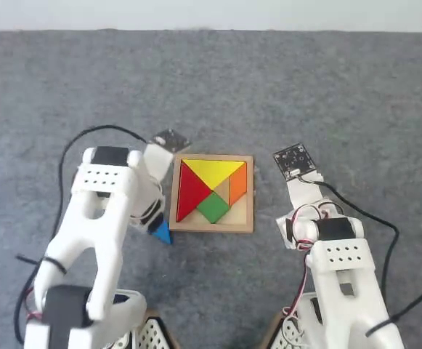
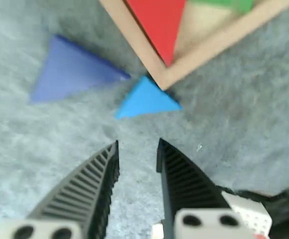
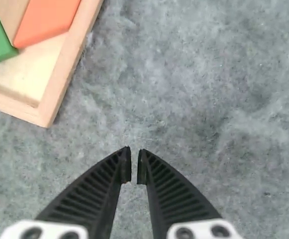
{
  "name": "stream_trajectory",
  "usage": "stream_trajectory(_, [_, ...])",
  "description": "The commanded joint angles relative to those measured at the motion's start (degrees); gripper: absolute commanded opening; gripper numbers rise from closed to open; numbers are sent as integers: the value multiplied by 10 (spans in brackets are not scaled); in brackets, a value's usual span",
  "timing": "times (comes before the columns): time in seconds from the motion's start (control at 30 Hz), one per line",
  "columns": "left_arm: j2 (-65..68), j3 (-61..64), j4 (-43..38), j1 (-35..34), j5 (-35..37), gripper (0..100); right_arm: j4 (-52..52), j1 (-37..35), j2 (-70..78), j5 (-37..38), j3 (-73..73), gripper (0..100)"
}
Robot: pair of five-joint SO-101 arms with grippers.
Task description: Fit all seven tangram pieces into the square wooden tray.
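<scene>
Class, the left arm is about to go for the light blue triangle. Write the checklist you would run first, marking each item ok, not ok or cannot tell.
1. Left gripper open and empty: ok.
2. Light blue triangle ahead of it: ok.
3. Triangle clear of the tray: not ok, its tip sits at the tray's corner.
4. Bare wood left inside the tray: ok.
5. Right gripper out of the way: ok, shut over the carpet beside the tray.
6. All seven pieces located: cannot tell; dark blue triangle also lies outside.

Red triangle (image 2: 159,25), light-blue triangle (image 2: 146,98)
</scene>
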Motion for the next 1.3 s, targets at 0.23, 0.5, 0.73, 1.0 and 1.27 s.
stream_trajectory(0.23, [78, 35, -164, 4, -17, 190, -12, 2, -20, -2, -6, 40])
stream_trajectory(0.5, [152, 40, -127, -2, -40, 174, -19, 2, -20, -2, -3, 40])
stream_trajectory(0.73, [89, 42, -13, -2, -18, 173, -19, 2, -20, -2, -3, 40])
stream_trajectory(1.0, [2, 36, 29, -2, -8, 173, -19, 2, -20, -2, -3, 40])
stream_trajectory(1.27, [-33, 20, -142, -4, 73, 175, -19, 2, -20, -3, -3, 40])
